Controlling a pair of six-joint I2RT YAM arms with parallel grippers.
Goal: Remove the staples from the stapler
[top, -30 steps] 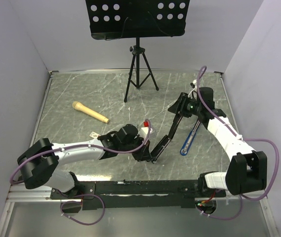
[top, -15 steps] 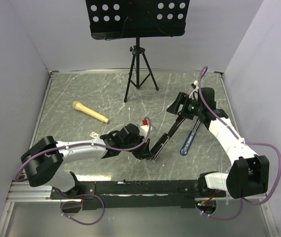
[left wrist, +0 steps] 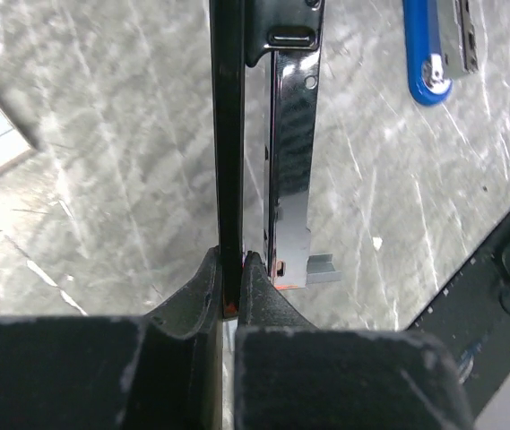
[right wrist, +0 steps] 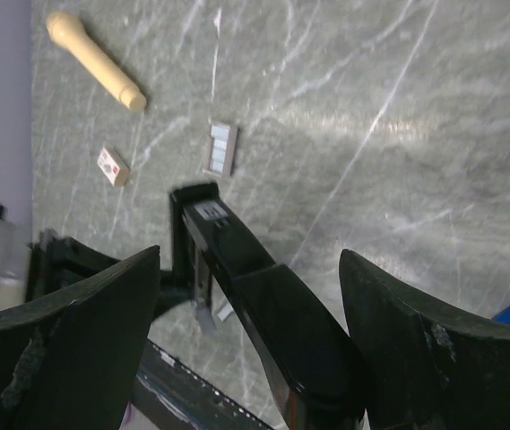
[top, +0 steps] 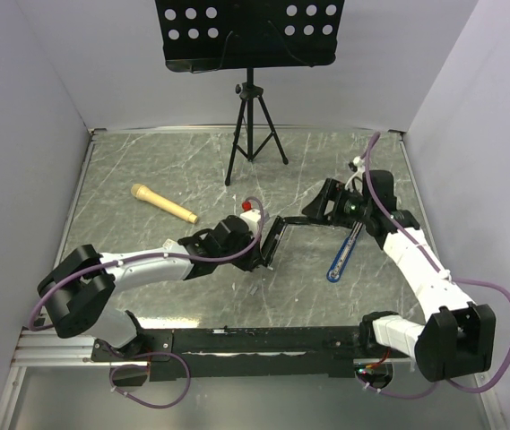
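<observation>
Right gripper point(right wrist: 250, 260) gapes wide, a finger either side of the stapler point(right wrist: 277, 309), touching neither side. Left gripper point(left wrist: 229, 262) is clamped on the stapler's thin black base, mid-table. Staples point(right wrist: 220, 148) lie on the table to its left, near a tan block point(right wrist: 113, 166).

**Item count, all views**
Stapler point(top: 274, 237): one. Staple strip point(right wrist: 220, 149): one counted with certainty; small grey pieces under the stapler are too unclear to count. Wooden-handled tool point(top: 163, 203): one. Blue-handled tool point(top: 341, 255): one. Tan block point(right wrist: 113, 166): one. Music stand point(top: 251, 36): one. Table point(top: 147, 161): one. Arms: two, left point(top: 138, 267) and right point(top: 416, 260).
</observation>
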